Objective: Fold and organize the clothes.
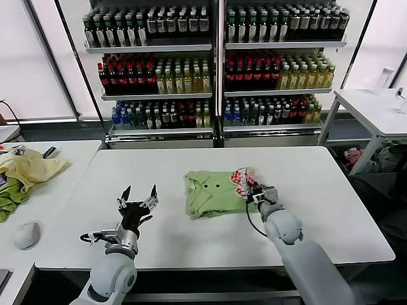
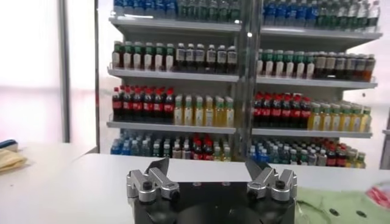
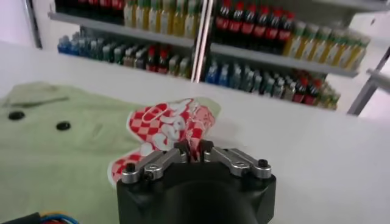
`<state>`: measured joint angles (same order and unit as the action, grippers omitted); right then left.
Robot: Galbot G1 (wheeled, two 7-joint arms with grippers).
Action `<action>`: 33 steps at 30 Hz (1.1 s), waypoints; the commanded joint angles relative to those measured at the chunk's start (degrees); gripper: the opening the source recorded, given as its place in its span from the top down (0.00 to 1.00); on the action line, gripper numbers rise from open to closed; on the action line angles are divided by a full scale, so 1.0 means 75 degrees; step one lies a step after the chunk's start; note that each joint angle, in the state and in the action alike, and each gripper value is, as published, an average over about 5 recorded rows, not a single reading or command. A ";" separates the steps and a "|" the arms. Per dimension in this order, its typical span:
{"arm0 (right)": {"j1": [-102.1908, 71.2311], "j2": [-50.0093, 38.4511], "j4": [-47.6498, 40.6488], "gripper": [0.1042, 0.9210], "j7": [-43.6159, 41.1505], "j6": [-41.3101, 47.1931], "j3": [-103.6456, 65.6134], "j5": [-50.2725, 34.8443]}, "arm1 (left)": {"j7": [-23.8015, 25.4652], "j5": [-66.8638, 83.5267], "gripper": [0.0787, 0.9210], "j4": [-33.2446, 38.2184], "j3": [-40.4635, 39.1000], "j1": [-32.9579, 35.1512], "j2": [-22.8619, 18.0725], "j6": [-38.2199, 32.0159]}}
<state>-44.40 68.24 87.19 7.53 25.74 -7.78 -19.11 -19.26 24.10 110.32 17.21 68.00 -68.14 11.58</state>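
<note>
The light green shirt (image 1: 213, 192) lies partly folded in the middle of the white table (image 1: 191, 241), its two collar buttons up. Its red-and-white printed part (image 1: 243, 178) is lifted at the right edge. My right gripper (image 1: 252, 192) is shut on that printed cloth; the right wrist view shows the jaws pinching it (image 3: 194, 148), with the green shirt (image 3: 55, 140) spread beyond. My left gripper (image 1: 137, 198) is open and empty, fingers up, over the table's front left, apart from the shirt. The left wrist view shows it (image 2: 209, 173) wide open, with the shirt's edge (image 2: 341, 204) at the side.
A pale yellow garment (image 1: 30, 167) and a darker green cloth (image 1: 9, 198) lie on the side table at left, with a white mouse (image 1: 27, 234). Shelves of bottles (image 1: 216, 63) stand behind the table. Another white table (image 1: 375, 108) is at the back right.
</note>
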 commanded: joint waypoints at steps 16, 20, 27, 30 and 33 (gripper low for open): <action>-0.4159 -0.0850 0.3938 0.22 -0.0253 -0.2297 -0.3305 0.0302 | 0.0309 -0.1260 0.12 0.0894 -0.0338 0.0873 -0.0328 -0.0139; -0.4564 -0.0699 0.4186 0.13 -0.0281 -0.2417 -0.3440 0.0295 | 0.0343 -0.1325 0.12 0.1030 -0.0316 0.1104 -0.0419 -0.0183; -0.4808 -0.0527 0.4391 0.12 -0.0179 -0.2543 -0.3360 0.0486 | 0.0375 -0.1438 0.12 0.1262 -0.0224 0.1412 -0.0545 -0.0190; -0.4799 -0.0503 0.4403 0.12 -0.0089 -0.2483 -0.3271 0.0560 | 0.0379 -0.1475 0.12 0.1363 -0.0114 0.1524 -0.0563 -0.0197; -0.4717 -0.0477 0.4391 0.12 -0.0023 -0.2411 -0.3140 0.0583 | 0.0384 -0.1528 0.12 0.1452 0.0015 0.1649 -0.0565 -0.0224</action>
<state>-75.42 64.19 116.01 6.38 8.46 -29.81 -15.92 -16.49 13.77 119.09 16.04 77.27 -72.14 10.12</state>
